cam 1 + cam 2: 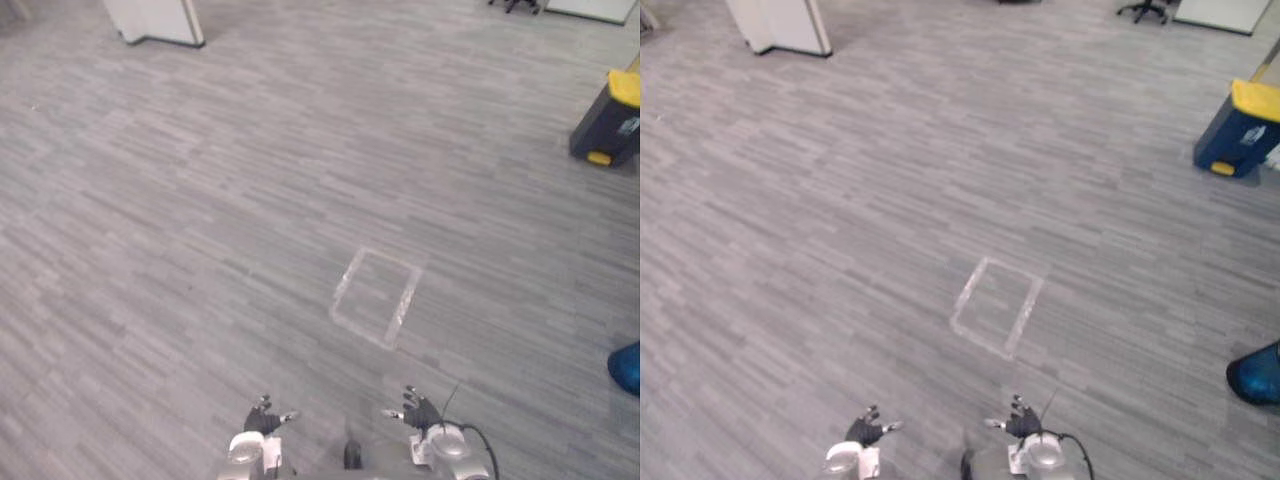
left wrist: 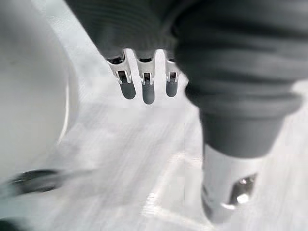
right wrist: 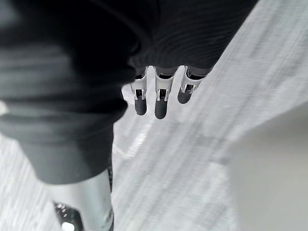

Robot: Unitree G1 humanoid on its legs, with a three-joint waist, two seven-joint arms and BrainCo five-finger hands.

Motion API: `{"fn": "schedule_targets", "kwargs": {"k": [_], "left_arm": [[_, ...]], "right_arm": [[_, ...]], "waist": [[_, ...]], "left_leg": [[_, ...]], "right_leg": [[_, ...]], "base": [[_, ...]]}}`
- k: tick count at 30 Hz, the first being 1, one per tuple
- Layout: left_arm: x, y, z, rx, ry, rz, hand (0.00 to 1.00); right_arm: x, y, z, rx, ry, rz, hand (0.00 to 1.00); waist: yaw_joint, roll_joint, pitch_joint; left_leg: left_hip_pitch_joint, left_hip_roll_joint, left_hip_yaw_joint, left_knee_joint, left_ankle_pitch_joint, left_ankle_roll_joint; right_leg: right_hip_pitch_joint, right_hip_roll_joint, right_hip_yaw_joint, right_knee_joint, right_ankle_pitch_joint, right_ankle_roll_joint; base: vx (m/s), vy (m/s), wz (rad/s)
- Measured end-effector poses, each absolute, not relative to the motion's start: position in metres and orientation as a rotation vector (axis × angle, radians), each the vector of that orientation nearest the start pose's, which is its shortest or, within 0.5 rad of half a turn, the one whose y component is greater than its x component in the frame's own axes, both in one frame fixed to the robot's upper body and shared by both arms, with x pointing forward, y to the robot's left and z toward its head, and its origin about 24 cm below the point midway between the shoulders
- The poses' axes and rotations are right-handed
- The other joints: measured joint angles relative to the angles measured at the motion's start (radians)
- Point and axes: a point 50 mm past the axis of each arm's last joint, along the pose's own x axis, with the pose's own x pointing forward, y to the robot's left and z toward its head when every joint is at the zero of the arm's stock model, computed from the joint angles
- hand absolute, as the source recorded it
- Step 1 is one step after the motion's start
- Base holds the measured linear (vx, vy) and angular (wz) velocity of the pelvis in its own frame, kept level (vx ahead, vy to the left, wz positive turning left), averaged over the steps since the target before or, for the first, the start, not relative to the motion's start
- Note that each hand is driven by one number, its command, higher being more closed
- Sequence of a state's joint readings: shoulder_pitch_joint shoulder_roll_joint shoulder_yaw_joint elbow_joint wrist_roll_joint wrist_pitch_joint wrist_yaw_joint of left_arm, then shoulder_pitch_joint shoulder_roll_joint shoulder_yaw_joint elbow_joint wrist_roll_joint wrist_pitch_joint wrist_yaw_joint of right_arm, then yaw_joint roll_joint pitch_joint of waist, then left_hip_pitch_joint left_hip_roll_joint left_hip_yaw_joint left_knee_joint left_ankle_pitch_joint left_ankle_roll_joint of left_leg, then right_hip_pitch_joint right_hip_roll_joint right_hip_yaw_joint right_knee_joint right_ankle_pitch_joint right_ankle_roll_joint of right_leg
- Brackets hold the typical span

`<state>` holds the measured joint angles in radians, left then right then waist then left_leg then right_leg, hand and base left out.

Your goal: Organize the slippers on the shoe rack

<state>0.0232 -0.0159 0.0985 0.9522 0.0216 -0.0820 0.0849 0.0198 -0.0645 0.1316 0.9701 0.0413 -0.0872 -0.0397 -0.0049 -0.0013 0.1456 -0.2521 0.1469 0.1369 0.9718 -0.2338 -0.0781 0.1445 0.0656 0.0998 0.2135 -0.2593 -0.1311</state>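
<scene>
Two hands: left hand point(image 1: 263, 420) and right hand point(image 1: 420, 411) hang low at the near edge of the head views, apart from each other
Fingers: straight and relaxed on both sides point(image 2: 148, 89) point(image 3: 161, 103), over bare floor point(image 1: 200, 200), nothing held
Slipper: none in either hand; a blue rounded thing point(image 1: 626, 368) at the right edge may be one, but it is cut off and I cannot tell
Floor mark: taped rectangle point(image 1: 375, 297) just ahead of the hands
Obstacles: blue bin point(image 1: 610, 120) with yellow lid far right; white panel point(image 1: 155, 20) far left
Risk, search: heading for the wrong item, since the blue shape is unconfirmed
Risk, walking: clipping the bin on a right turn
Risk, pickup: a low item on the floor calls for a deep stoop, so balance could suffer
</scene>
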Motion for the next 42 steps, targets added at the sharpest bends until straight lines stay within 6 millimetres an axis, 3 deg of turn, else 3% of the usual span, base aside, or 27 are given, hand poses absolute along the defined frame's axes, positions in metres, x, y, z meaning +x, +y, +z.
{"fn": "schedule_targets", "kwargs": {"k": [2, 3, 4, 5, 7, 9, 11, 12, 13, 15, 17, 18, 20, 21, 23, 26, 27, 28, 30, 31, 34, 35, 36, 39, 40, 41, 42], "left_arm": [[0.145, 0.16, -0.143, 0.018, 0.89, 0.134, 0.0], [0.145, 0.159, -0.143, 0.029, 0.89, 0.123, 0.0], [0.144, 0.157, -0.144, 0.044, 0.893, 0.103, 0.0], [0.142, 0.16, -0.146, 0.078, 0.903, 0.088, 0.0], [0.142, 0.165, -0.147, 0.108, 0.913, 0.083, 0.0], [0.142, 0.171, -0.147, 0.128, 0.923, 0.085, 0.0], [0.138, 0.174, -0.149, 0.146, 0.944, 0.082, 0.0], [0.137, 0.173, -0.151, 0.153, 0.962, 0.079, 0.0], [0.134, 0.17, -0.152, 0.162, 0.977, 0.062, 0.0], [0.137, 0.17, -0.152, 0.169, 0.97, 0.054, 0.0], [0.144, 0.169, -0.149, 0.166, 0.948, 0.053, 0.0], [0.145, 0.169, -0.149, 0.163, 0.947, 0.055, 0.0], [0.142, 0.169, -0.15, 0.163, 0.957, 0.051, 0.0], [0.139, 0.169, -0.151, 0.165, 0.967, 0.046, 0.0], [0.139, 0.162, -0.152, 0.151, 0.969, 0.022, 0.0], [0.14, 0.151, -0.151, 0.106, 0.963, 0.014, 0.0], [0.142, 0.148, -0.15, 0.084, 0.948, 0.022, 0.0], [0.142, 0.146, -0.149, 0.062, 0.937, 0.035, 0.0], [0.135, 0.143, -0.15, 0.029, 0.94, 0.055, 0.0], [0.136, 0.144, -0.149, 0.021, 0.932, 0.067, 0.0], [0.136, 0.147, -0.148, 0.009, 0.928, 0.088, 0.0], [0.138, 0.145, -0.148, -0.002, 0.924, 0.089, 0.0], [0.138, 0.145, -0.148, -0.004, 0.924, 0.09, 0.0], [0.139, 0.14, -0.148, 0.001, 0.925, 0.069, 0.0], [0.139, 0.145, -0.148, 0.031, 0.93, 0.057, 0.0], [0.14, 0.147, -0.148, 0.037, 0.932, 0.06, 0.0], [0.137, 0.158, -0.15, 0.064, 0.947, 0.072, 0.0]], "right_arm": [[0.14, -0.156, -0.147, -0.086, 0.917, 0.024, 0.0], [0.138, -0.157, -0.147, -0.088, 0.924, 0.023, 0.0], [0.135, -0.159, -0.149, -0.096, 0.943, 0.02, 0.0], [0.131, -0.159, -0.152, -0.099, 0.97, 0.02, 0.0], [0.127, -0.158, -0.154, -0.093, 0.983, 0.023, 0.0], [0.121, -0.159, -0.157, -0.085, 1.015, 0.011, 0.0], [0.123, -0.161, -0.156, -0.069, 1.005, -0.012, 0.0], [0.128, -0.166, -0.154, -0.079, 0.98, -0.019, 0.0], [0.129, -0.17, -0.152, -0.092, 0.971, -0.021, 0.0], [0.131, -0.173, -0.151, -0.098, 0.962, -0.026, 0.0], [0.134, -0.173, -0.15, -0.088, 0.947, -0.033, 0.0], [0.136, -0.173, -0.149, -0.082, 0.939, -0.041, 0.0], [0.138, -0.172, -0.148, -0.073, 0.934, -0.044, 0.0], [0.139, -0.172, -0.148, -0.067, 0.924, -0.05, 0.0], [0.142, -0.178, -0.146, -0.067, 0.917, -0.074, 0.0], [0.138, -0.181, -0.147, -0.061, 0.921, -0.09, 0.0], [0.135, -0.18, -0.147, -0.065, 0.919, -0.084, 0.0], [0.134, -0.18, -0.147, -0.072, 0.923, -0.077, 0.0], [0.132, -0.178, -0.148, -0.086, 0.932, -0.059, 0.0], [0.132, -0.177, -0.148, -0.083, 0.933, -0.059, 0.0], [0.133, -0.175, -0.148, -0.076, 0.931, -0.06, 0.0], [0.129, -0.175, -0.149, -0.076, 0.944, -0.064, 0.0], [0.129, -0.175, -0.149, -0.076, 0.944, -0.065, 0.0], [0.125, -0.179, -0.151, -0.081, 0.964, -0.076, 0.0], [0.124, -0.177, -0.154, -0.08, 0.986, -0.072, 0.0], [0.124, -0.176, -0.154, -0.079, 0.987, -0.07, 0.0], [0.124, -0.17, -0.154, -0.065, 0.99, -0.059, 0.0]], "waist": [[0.006, -0.004, -0.006], [0.006, -0.002, -0.008], [0.009, 0.011, -0.014], [0.006, -0.01, -0.044], [-0.004, -0.044, -0.067], [-0.004, -0.076, -0.075], [-0.006, -0.065, -0.055], [-0.01, -0.06, -0.038], [-0.011, -0.032, -0.026], [-0.025, -0.029, -0.028], [-0.036, -0.031, -0.028], [-0.043, -0.032, -0.028], [-0.046, -0.042, -0.027], [-0.057, -0.041, -0.027], [-0.06, -0.012, -0.024], [-0.068, 0.003, -0.027], [-0.066, 0.006, -0.027], [-0.061, 0.002, -0.025], [-0.04, 0.007, -0.027], [-0.034, 0.008, -0.027], [-0.013, 0.003, -0.028], [-0.011, -0.004, -0.03], [-0.011, -0.004, -0.03], [-0.001, 0.009, -0.037], [0.003, -0.003, -0.049], [0.003, -0.009, -0.05], [0.004, -0.036, -0.054]], "left_leg": [[-0.062, -0.067, -0.042, -0.403, 0.002, -0.001], [-0.061, -0.086, -0.08, -0.5, 0.023, -0.004], [-0.072, -0.099, -0.167, -0.668, 0.101, -0.018], [-0.06, -0.125, -0.163, -0.666, 0.201, -0.01], [-0.06, -0.137, -0.124, -0.641, 0.18, 0.018], [-0.014, -0.146, -0.048, -0.622, 0.129, 0.067], [0.096, -0.144, -0.018, -0.679, 0.111, 0.092], [0.22, -0.143, 0.004, -0.745, 0.096, 0.103], [0.292, -0.136, 0.017, -0.795, 0.091, 0.107], [0.382, -0.125, 0.044, -0.869, 0.086, 0.113], [0.41, -0.111, 0.059, -0.89, 0.066, 0.099], [0.429, -0.102, 0.07, -0.903, 0.042, 0.086], [0.482, -0.103, 0.102, -0.938, 0.006, 0.058], [0.507, -0.103, 0.095, -0.941, -0.007, 0.052], [0.514, -0.083, 0.066, -0.885, 0.001, 0.053], [0.427, -0.066, 0.013, -0.576, 0.02, 0.0], [0.32, -0.04, -0.012, -0.329, 0.067, -0.078], [0.251, -0.027, -0.017, -0.178, 0.083, -0.108], [0.149, 0.01, 0.0, 0.019, 0.058, -0.076], [0.136, 0.02, 0.015, 0.017, 0.042, -0.054], [0.074, 0.018, 0.04, -0.196, -0.021, 0.001], [0.046, -0.037, -0.033, -0.426, -0.021, -0.003], [0.044, -0.043, -0.046, -0.445, -0.02, -0.004], [0.042, -0.12, -0.3, -0.773, 0.109, -0.028], [0.052, -0.126, -0.237, -0.757, 0.184, -0.021], [0.057, -0.125, -0.22, -0.76, 0.182, -0.019], [0.076, -0.125, -0.152, -0.762, 0.165, 0.003]], "right_leg": [[0.063, -0.053, 0.091, -0.042, -0.023, 0.028], [0.07, -0.063, 0.113, -0.047, -0.034, 0.032], [0.083, -0.068, 0.163, -0.047, -0.056, 0.045], [0.097, -0.101, 0.226, -0.022, -0.074, 0.061], [0.042, -0.121, 0.249, 0.065, -0.06, 0.084], [-0.052, -0.114, 0.294, 0.298, 0.003, 0.173], [-0.135, -0.093, 0.284, 0.534, 0.123, 0.281], [-0.199, -0.092, 0.205, 0.684, 0.065, 0.23], [-0.237, -0.089, 0.144, 0.716, 0.019, 0.177], [-0.334, -0.074, 0.028, 0.665, -0.053, 0.138], [-0.397, -0.064, -0.041, 0.566, -0.07, 0.14], [-0.43, -0.06, -0.086, 0.479, -0.065, 0.141], [-0.466, -0.062, -0.151, 0.25, 0.025, 0.138], [-0.46, -0.06, -0.169, 0.228, 0.119, 0.09], [-0.431, -0.049, -0.181, 0.265, 0.086, 0.066], [-0.332, -0.045, -0.184, 0.215, 0.038, 0.052], [-0.277, -0.042, -0.176, 0.168, 0.037, 0.049], [-0.241, -0.031, -0.16, 0.142, 0.034, 0.042], [-0.146, -0.002, -0.078, 0.095, 0.019, 0.016], [-0.12, 0.004, -0.047, 0.084, 0.016, 0.012], [-0.046, -0.009, 0.073, 0.033, 0.005, 0.021], [-0.019, -0.035, 0.128, 0.014, -0.008, 0.044], [-0.018, -0.038, 0.131, 0.013, -0.009, 0.047], [-0.02, -0.07, 0.252, 0.003, -0.037, 0.094], [-0.023, -0.092, 0.327, 0.015, -0.052, 0.124], [-0.03, -0.097, 0.334, 0.021, -0.047, 0.133], [-0.062, -0.113, 0.357, 0.05, -0.025, 0.168]], "base": [[0.58, 0.191, -1.29], [0.43, 0.199, -1.34], [0.63, 0.351, -1.47], [0.76, 0.411, -1.3], [0.68, 0.336, -0.67], [0.53, 0.241, -0.66], [0.41, 0.175, -0.85], [0.36, 0.147, -1.06], [0.31, 0.125, -0.81], [0.3, 0.08, -0.37], [0.29, 0.012, -0.13], [0.43, -0.039, -0.28], [0.43, -0.071, -0.33], [0.52, -0.122, -0.24], [0.46, -0.143, -0.16], [0.34, -0.142, 0.01], [0.36, -0.082, -0.08], [0.35, -0.064, -0.43], [0.38, 0.019, -1.03], [0.34, 0.064, -1.31], [0.35, 0.162, -1.3], [0.38, 0.191, -0.97], [0.4, 0.232, -0.91], [0.45, 0.359, -1.19], [0.41, 0.367, -1.37], [0.37, 0.343, -1.53], [0.17, 0.173, -1.02]]}}
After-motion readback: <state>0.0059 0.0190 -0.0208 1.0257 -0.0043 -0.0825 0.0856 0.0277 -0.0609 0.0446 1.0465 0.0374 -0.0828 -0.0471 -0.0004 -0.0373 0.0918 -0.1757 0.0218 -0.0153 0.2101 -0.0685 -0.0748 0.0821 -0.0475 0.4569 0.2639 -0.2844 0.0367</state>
